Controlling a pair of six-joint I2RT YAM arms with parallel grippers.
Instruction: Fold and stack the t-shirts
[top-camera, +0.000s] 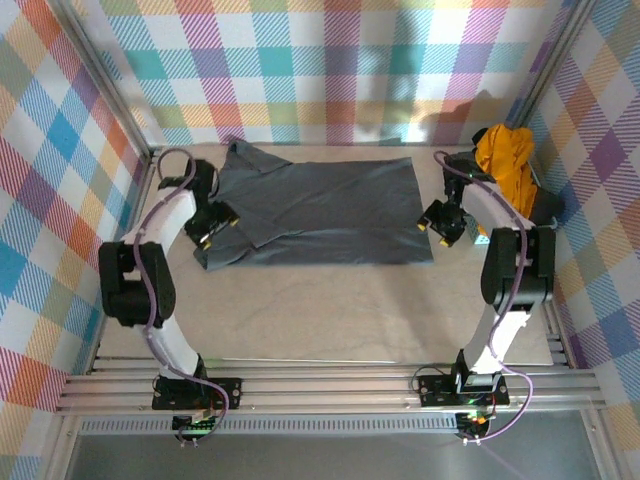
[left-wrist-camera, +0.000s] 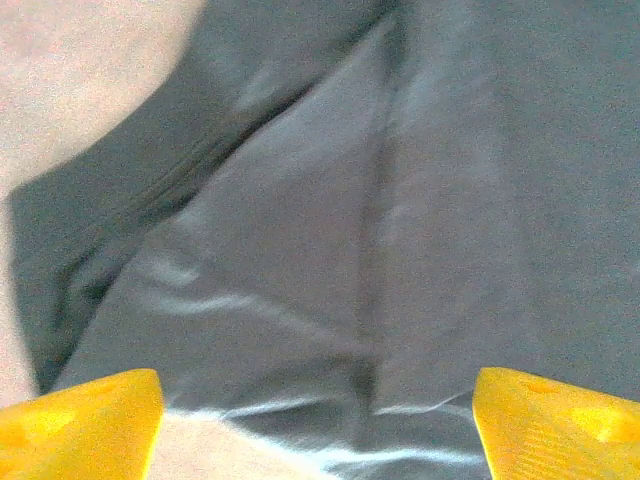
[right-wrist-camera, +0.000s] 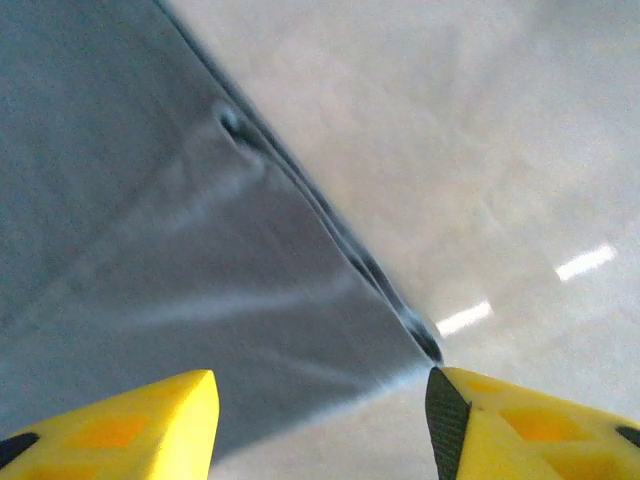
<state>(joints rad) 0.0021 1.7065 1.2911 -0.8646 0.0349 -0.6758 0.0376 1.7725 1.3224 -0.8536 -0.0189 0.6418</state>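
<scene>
On the table (top-camera: 330, 310), the slate-grey t-shirt (top-camera: 320, 210) flat between the gaping left pincer (top-camera: 218, 231) and gaping right pincer (top-camera: 434, 233)

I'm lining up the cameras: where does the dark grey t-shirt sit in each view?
Top external: dark grey t-shirt spread flat across the far middle of the tabletop.
Left wrist: the t-shirt covers all but the upper-left corner.
Right wrist: the t-shirt fills the left half, corner at lower centre-right.
Shared landmark: pale tabletop bordering the shirt.
</scene>
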